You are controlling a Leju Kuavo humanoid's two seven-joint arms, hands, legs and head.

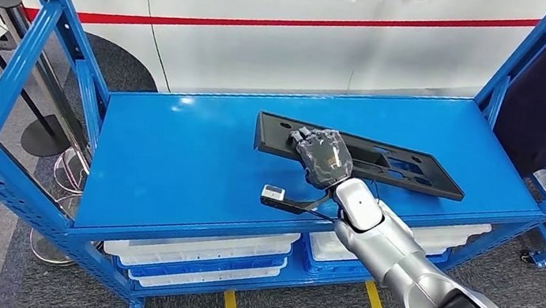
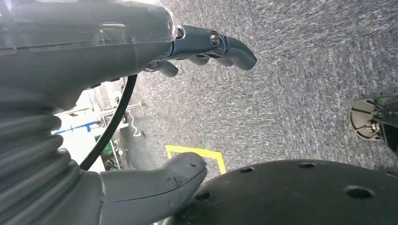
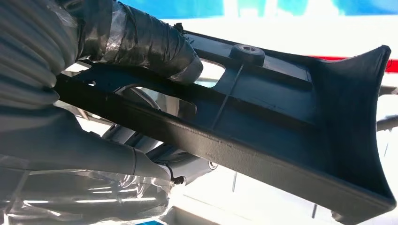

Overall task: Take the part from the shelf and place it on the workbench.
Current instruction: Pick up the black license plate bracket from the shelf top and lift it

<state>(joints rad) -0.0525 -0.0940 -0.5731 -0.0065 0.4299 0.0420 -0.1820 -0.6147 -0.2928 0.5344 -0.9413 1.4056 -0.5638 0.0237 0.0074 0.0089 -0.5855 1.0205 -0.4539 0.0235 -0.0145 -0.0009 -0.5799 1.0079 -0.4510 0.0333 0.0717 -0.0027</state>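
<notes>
Right hand (image 1: 323,157): extended over the blue shelf (image 1: 173,165), fingers wrapped round the long black part (image 1: 403,167), thumb on one face and the other fingers on the opposite face, as the right wrist view shows (image 3: 141,42). The part: flat, elongated black plastic panel with rectangular cut-outs and a raised rim, lying lengthwise across the shelf's top deck, its longer portion running off to the right of the hand and a shorter end to the hand's left; whether it rests on the deck or is lifted clear cannot be told. Small white-and-black camera unit (image 1: 274,195): on a bracket just below the hand's wrist, over the shelf's front edge. White bins (image 1: 201,252): on the lower shelf level, beneath the hand. White car body with red stripe (image 1: 287,20): beyond the shelf, behind the hand. Left hand (image 2: 141,108): over grey carpet, fingers apart and lightly curled, holding nothing; yellow floor marking (image 2: 199,154) beneath it.
</notes>
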